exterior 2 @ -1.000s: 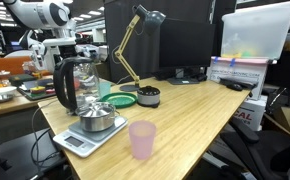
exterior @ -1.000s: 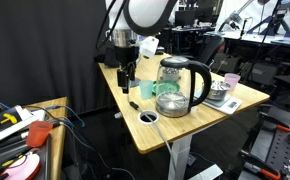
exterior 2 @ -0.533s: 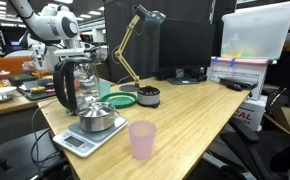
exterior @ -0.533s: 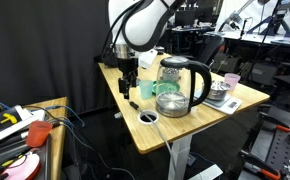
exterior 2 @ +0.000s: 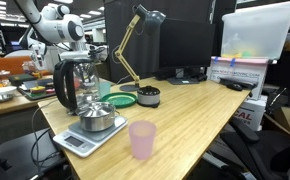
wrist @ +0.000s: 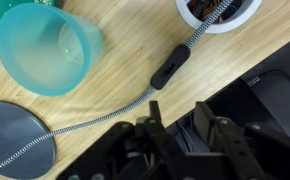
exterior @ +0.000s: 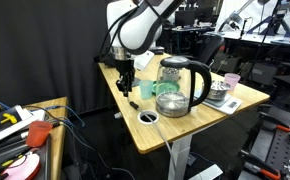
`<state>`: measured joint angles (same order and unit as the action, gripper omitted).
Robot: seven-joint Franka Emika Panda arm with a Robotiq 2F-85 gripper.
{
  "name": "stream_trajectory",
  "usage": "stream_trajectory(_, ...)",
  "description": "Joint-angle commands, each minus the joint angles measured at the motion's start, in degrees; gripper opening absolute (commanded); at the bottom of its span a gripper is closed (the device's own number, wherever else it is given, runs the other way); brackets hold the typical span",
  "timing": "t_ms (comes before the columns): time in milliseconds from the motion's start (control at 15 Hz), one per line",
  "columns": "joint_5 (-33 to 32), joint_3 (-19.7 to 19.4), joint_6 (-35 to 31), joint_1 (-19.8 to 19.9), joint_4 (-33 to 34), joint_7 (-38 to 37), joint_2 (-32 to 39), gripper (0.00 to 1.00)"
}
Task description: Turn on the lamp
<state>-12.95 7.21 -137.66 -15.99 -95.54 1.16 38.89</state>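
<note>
The lamp (exterior 2: 124, 45) stands at the back of the wooden table, its thin stem bent and its dark grey head (exterior 2: 150, 16) up high. In the wrist view its round dark grey base (wrist: 10, 135) lies at the lower left. A braided cord (wrist: 105, 115) runs from the base to a black inline switch (wrist: 170, 68). My gripper (wrist: 180, 128) hovers over the table's edge just short of the switch. Its fingers stand apart with nothing between them. In an exterior view the gripper (exterior: 126, 82) hangs low over the table's far corner, the switch (exterior: 133, 104) in front of it.
A teal cup (wrist: 45, 45) stands beside the lamp base and a white cable grommet (wrist: 218, 10) sits at the cord's far end. A glass kettle (exterior: 181, 85), a scale with a metal bowl (exterior 2: 93, 124) and a pink cup (exterior 2: 142, 138) also share the table (exterior: 190, 125).
The arm has come down toward the table's corner and shifted slightly sideways. The fingers have drawn closer together.
</note>
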Motion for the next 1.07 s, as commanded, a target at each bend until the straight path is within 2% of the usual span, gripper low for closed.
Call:
stream_trajectory(0,-0.72,-2.17,0.52,-1.32,1.49,-2.66,1.59,0.11)
stream_trajectory(133,-0.47,-2.69,0.89,-1.29,1.61,-3.37,2.7,0.0)
stream_trajectory(1000,0.72,-2.39,1.92,-1.01,3.71,-3.74,6.23,0.0)
